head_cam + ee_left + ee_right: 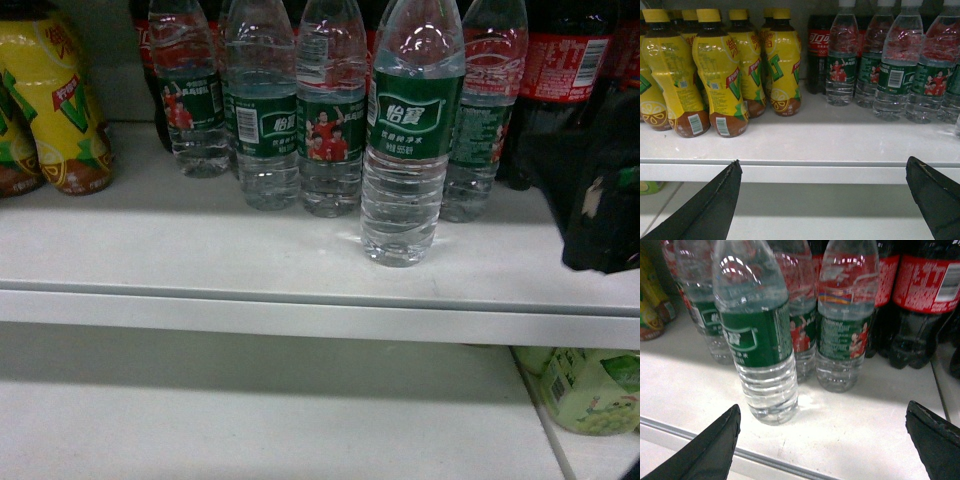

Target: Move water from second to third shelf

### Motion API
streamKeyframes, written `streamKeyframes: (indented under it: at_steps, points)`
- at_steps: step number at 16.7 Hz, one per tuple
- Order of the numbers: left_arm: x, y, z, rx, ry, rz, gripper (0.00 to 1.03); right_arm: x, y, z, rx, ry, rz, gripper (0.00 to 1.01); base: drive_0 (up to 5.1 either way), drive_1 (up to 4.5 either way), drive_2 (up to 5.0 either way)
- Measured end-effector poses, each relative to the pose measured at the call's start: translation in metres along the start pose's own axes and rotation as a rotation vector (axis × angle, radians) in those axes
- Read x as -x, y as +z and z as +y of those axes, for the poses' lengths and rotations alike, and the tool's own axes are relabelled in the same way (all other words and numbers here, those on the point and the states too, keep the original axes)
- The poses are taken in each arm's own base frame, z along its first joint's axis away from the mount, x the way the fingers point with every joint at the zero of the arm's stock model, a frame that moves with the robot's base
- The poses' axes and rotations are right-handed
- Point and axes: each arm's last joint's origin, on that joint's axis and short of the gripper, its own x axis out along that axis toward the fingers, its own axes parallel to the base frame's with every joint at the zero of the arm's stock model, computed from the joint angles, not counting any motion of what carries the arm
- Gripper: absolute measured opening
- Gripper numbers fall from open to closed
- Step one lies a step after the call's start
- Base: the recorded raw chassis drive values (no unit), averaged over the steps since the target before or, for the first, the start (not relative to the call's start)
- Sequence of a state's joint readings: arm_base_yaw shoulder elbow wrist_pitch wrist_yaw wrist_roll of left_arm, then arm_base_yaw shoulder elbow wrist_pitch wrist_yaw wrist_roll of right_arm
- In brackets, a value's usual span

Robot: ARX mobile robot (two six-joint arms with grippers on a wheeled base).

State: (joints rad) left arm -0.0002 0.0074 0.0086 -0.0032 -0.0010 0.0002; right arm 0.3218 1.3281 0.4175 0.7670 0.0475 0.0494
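Right gripper (822, 440) fingers (710, 447) spread wide, empty, aimed at the shelf edge just short of the water (760, 340); no contact yet. Left gripper (822, 200) fingers (705, 205) also wide apart and empty, hanging in front of the shelf (805, 137) below the yellow tea bottles (720, 75), well away from the target. The water (410, 140) stands upright at the front of the shelf, ahead of the row of matching water bottles (262, 110), with cola bottles (565, 70) behind at right. The lower shelf (250, 410) shows only light-green cartons (590, 390) at its right edge. Judgement: nothing grasped or moved; approach, grip, lift and placement all remain.
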Motion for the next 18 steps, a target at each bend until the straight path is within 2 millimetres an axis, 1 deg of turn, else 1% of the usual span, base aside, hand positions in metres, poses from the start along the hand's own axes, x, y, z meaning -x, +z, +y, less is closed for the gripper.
streamKeyframes:
  at_steps: [2,3,5,8,10,11,12,15,18]
  points:
    - [0.0,0.0,0.0,0.0,0.0,0.0,0.98,-0.008,-0.01,0.004,0.002,0.037,0.04,0.98,0.0,0.0,0.0]
    - [0.0,0.0,0.0,0.0,0.0,0.0,0.98,-0.008,-0.008,0.01,0.003,0.088,0.03,0.98,0.0,0.0,0.0]
    - [0.0,0.0,0.0,0.0,0.0,0.0,0.98,-0.011,0.001,0.022,0.002,0.188,-0.008,0.98,0.0,0.0,0.0]
    - [0.0,0.0,0.0,0.0,0.0,0.0,0.98,-0.019,-0.002,0.033,0.009,0.233,0.009,0.98,0.0,0.0,0.0]
    - [0.0,0.0,0.0,0.0,0.0,0.0,0.98,-0.024,-0.004,0.04,0.012,0.251,0.013,0.98,0.0,0.0,0.0]
    - [0.0,0.0,0.0,0.0,0.0,0.0,0.98,-0.044,0.001,0.047,0.009,0.212,-0.004,0.98,0.0,0.0,0.0]
    - [0.0,0.0,0.0,0.0,0.0,0.0,0.98,-0.051,0.001,0.048,0.005,0.186,-0.001,0.98,0.0,0.0,0.0]
    - [0.0,0.0,0.0,0.0,0.0,0.0,0.98,-0.063,0.002,0.049,-0.01,0.166,0.0,0.98,0.0,0.0,0.0]
    - [0.0,0.0,0.0,0.0,0.0,0.0,0.98,-0.067,0.003,0.05,-0.013,0.161,-0.001,0.98,0.0,0.0,0.0]
